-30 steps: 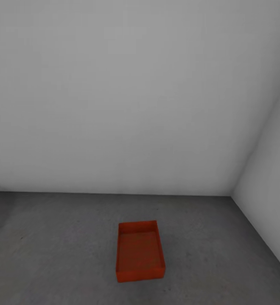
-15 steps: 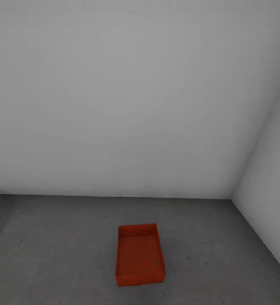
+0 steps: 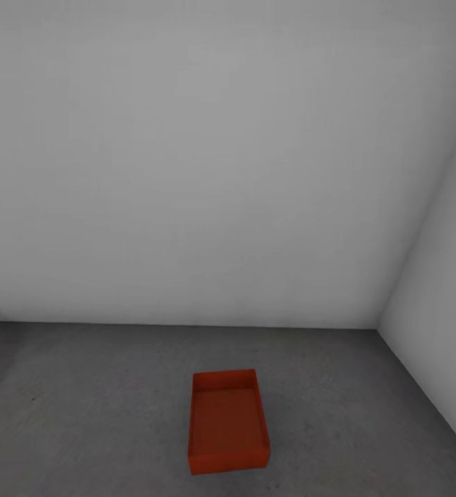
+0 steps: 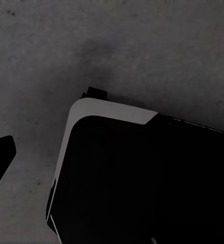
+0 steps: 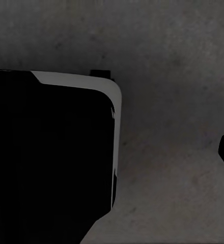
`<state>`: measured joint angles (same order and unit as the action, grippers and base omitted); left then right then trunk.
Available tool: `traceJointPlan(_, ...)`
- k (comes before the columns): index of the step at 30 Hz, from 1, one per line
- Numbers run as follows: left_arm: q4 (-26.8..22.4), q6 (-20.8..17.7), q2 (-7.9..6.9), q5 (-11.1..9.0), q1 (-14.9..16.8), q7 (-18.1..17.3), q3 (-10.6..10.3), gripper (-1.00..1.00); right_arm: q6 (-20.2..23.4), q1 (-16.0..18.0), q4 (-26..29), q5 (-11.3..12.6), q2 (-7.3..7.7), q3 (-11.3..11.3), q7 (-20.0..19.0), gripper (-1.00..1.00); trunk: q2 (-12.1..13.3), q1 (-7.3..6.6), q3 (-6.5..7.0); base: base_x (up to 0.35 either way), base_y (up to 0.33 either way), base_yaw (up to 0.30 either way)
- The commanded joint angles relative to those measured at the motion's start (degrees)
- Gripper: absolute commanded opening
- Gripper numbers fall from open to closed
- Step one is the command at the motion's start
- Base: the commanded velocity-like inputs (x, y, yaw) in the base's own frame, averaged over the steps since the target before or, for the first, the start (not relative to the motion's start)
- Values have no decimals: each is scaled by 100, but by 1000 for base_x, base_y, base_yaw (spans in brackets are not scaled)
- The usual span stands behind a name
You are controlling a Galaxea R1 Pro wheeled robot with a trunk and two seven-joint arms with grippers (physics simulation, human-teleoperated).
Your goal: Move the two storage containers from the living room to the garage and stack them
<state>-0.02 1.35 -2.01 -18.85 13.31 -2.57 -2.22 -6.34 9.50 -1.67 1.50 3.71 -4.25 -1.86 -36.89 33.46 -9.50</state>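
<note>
Sliding lower in the head view than a second ago, as the camera shifts, one storage container [image 3: 228, 429] sits open-top on the garage floor [image 3: 83, 414]. Beyond it, white walls [image 3: 207, 166] meet in a corner. Wrist views show the robot's dark base [image 4: 142, 183] over concrete; neither gripper's state can be told.

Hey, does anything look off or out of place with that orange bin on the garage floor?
Nothing stands out. The bin sits flat and upright on the concrete floor, open side up, intact, well clear of both walls. No second bin is stacked on it yet.
</note>
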Motion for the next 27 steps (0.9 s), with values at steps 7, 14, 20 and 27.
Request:
traceJointPlan(7,9,14,-1,-48,5,-24,-24,100,-34,8,-18,17,2,-41,-16,100,-7,2,54,0,0,0)
traceJointPlan(14,9,8,-1,-48,5,-24,-24,100,-32,8,-18,17,-1,-41,-16,100,-7,2,118,0,0,0)
traceJointPlan(20,9,6,-1,-44,5,-24,-24,100,-23,8,-18,54,6,-33,-1,100,-7,2,149,0,0,0)
traceJointPlan(27,5,5,-1,-47,5,-24,-24,100,-6,8,-18,-2,32,-65,25,100,-7,2,153,0,0,0)
